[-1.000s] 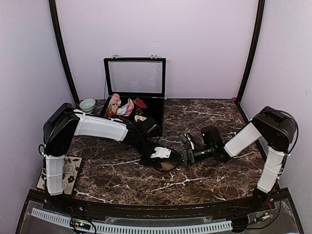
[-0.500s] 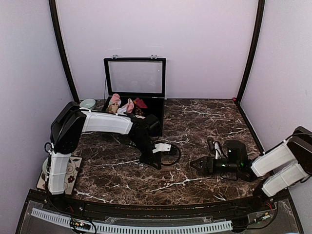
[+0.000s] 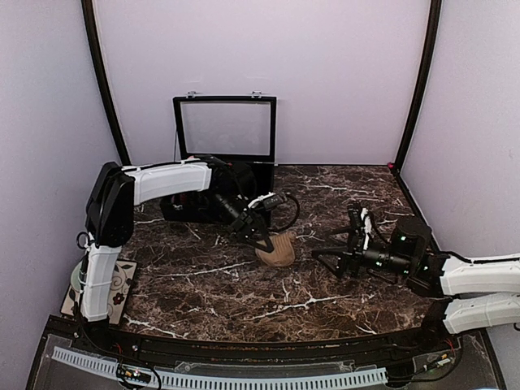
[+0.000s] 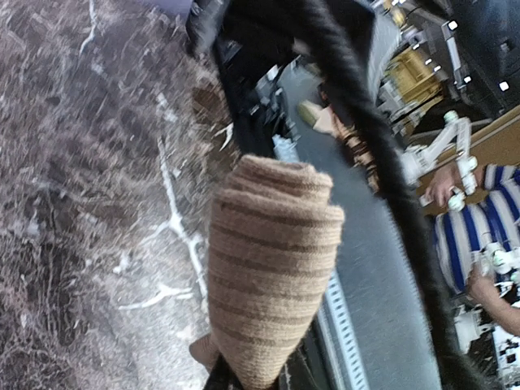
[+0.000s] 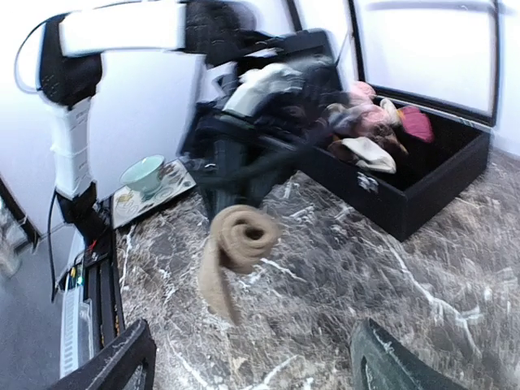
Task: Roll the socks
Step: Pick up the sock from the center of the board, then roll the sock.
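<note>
The left tool (image 3: 258, 239) is pinching a rolled tan-brown sock (image 3: 277, 250) by one end, holding it over the middle of the marble counter (image 3: 203, 284), a loose tail dangling. The right tool (image 3: 329, 262) is moving spread wide nearby, apart from the roll. Behind, an open black box (image 5: 422, 203) is holding a cream sock (image 5: 370, 153) among pink bundles (image 5: 363, 91).

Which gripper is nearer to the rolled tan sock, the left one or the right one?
Left. The left gripper holds the rolled tan sock by one end. The right gripper is open and apart from it, toward the right side.
</note>
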You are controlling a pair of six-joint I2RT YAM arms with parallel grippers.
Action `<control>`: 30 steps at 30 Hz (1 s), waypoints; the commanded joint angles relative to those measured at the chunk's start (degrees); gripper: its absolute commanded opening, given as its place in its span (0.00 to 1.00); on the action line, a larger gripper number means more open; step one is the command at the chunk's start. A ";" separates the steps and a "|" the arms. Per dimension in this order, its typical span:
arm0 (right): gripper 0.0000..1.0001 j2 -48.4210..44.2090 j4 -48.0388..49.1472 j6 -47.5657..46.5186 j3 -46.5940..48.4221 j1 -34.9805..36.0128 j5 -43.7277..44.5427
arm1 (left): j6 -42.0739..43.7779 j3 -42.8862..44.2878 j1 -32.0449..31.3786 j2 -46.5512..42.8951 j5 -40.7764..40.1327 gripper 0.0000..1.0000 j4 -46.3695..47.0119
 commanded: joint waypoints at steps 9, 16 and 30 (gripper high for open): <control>0.77 14.60 -15.59 -20.89 23.32 7.56 -7.16 | 16.09 5.52 0.71 2.46 11.09 0.00 -24.00; 0.70 17.25 -20.41 -23.83 27.19 7.48 -8.85 | 16.74 4.29 0.71 0.26 12.70 0.00 -23.99; 0.40 23.86 -24.69 -25.09 31.10 7.56 -13.31 | 14.15 6.61 0.66 -0.02 14.77 0.08 -23.99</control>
